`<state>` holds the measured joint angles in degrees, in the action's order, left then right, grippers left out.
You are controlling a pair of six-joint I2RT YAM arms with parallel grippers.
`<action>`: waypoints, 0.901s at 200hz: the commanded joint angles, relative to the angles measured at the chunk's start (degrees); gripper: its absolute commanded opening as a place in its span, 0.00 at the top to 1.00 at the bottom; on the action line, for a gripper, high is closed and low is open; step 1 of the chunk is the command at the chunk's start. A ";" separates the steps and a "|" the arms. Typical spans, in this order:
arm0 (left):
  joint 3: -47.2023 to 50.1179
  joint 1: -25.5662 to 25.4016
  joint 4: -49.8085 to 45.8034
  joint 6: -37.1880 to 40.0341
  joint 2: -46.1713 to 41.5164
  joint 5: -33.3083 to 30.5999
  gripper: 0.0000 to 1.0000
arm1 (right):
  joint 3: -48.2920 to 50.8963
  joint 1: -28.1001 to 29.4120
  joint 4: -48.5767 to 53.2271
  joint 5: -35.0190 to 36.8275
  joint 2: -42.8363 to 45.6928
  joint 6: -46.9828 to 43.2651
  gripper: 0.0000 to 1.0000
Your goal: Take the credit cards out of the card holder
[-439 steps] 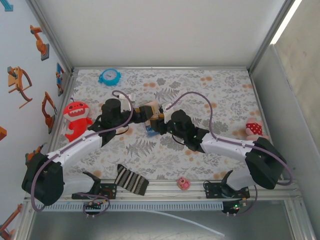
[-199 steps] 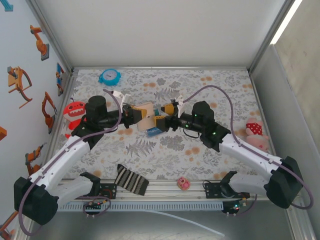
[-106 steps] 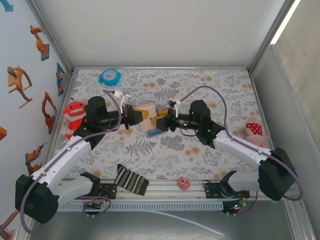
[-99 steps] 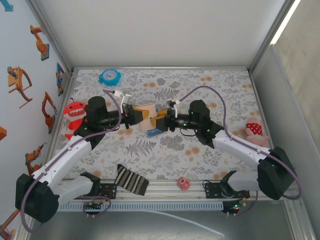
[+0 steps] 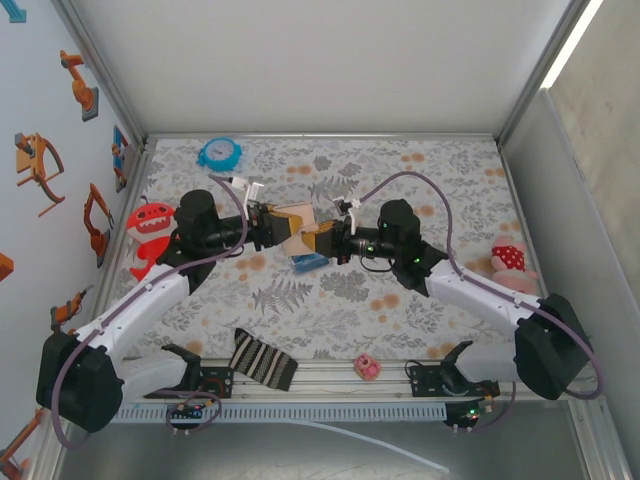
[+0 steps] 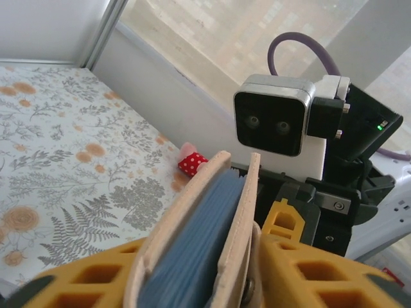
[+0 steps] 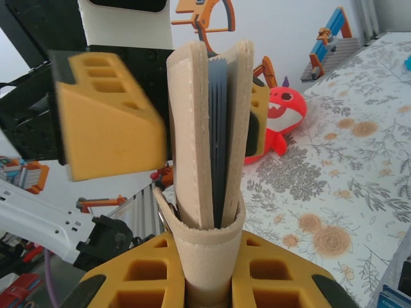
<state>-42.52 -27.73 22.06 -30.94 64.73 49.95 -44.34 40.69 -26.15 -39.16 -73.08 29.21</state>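
Observation:
The tan card holder (image 5: pixel 296 222) hangs in the air between both grippers, above the middle of the table. My right gripper (image 5: pixel 322 238) is shut on its folded strap end (image 7: pixel 212 253). Dark card edges (image 7: pixel 218 128) show between its two tan flaps. My left gripper (image 5: pixel 274 228) stands open around the other end, where the flaps fan apart over a pale blue inside (image 6: pixel 192 250) and lean against its yellow fingers (image 6: pixel 302 269). A clear plastic case with blue in it (image 5: pixel 308 262) lies on the table under the holder.
A red monster toy (image 5: pixel 150 235) lies at the left wall and a blue clock (image 5: pixel 218 153) at the back. A red-and-white plush (image 5: pixel 508 260) lies at the right. A striped sock (image 5: pixel 262 360) and a small pink thing (image 5: pixel 367 367) lie on the front rail.
My right gripper has reached left and closed on the holder's strap end. My left gripper's jaws have closed partway and the holder's flaps have spread. The clear plastic case has stayed on the table.

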 commanded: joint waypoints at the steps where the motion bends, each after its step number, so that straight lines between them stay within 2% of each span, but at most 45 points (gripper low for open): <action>1: 0.30 -0.22 1.37 -0.72 -0.40 0.24 0.41 | 0.02 0.21 0.22 4.09 2.71 -1.86 1.00; 56: 6.09 1.12 0.02 -1.61 -5.78 -3.15 0.30 | -2.23 0.23 5.41 7.69 3.69 -2.40 1.00; 101: 10.57 2.01 -1.66 -0.77 -11.18 -9.12 0.26 | -6.27 0.12 11.99 10.28 2.55 -3.27 1.00; 136: 12.08 2.32 -1.82 -1.03 -13.31 -12.65 0.23 | -7.65 0.17 12.89 11.21 1.07 -3.07 1.00; 165: 14.71 2.64 2.54 -3.57 -13.81 -12.81 0.11 | -7.86 0.18 12.11 11.47 0.46 -2.71 1.00; 180: 15.34 2.66 3.12 -4.01 -13.75 -12.62 0.09 | -8.07 0.18 12.29 11.67 0.25 -2.77 1.00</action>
<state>-28.42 -25.45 21.87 -33.28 51.66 37.91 -50.00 40.69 -12.82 -28.42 -72.60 26.98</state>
